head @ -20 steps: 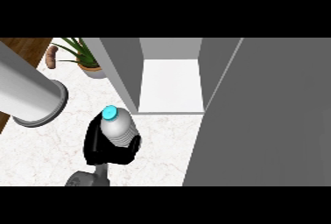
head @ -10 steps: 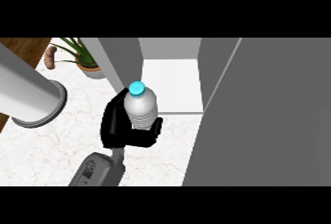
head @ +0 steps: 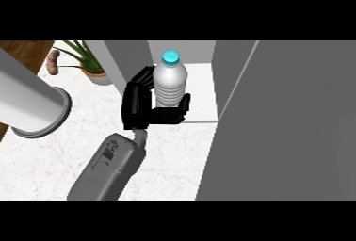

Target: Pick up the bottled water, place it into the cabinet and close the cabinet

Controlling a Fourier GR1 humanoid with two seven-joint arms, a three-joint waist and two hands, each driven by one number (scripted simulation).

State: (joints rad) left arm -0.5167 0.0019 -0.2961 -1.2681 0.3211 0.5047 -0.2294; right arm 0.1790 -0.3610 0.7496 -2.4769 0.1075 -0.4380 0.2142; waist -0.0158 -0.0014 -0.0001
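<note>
— Where is the bottle (head: 170,81)?
— Near the middle, toward twelve o'clock, at the mouth of the cabinet (head: 198,92), with the hand (head: 142,106) wrapped round it from nine o'clock.
— And the cabinet door (head: 285,122)?
— It fills the three o'clock side, standing ajar.
— What lies at nine?
— A cylinder (head: 28,101) on the counter (head: 49,164); the plant (head: 87,61) sits behind it at eleven o'clock.

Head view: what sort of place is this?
Probably a kitchen counter: a white marble-look countertop, an open cabinet at its back, and a potted plant beside it.
</note>
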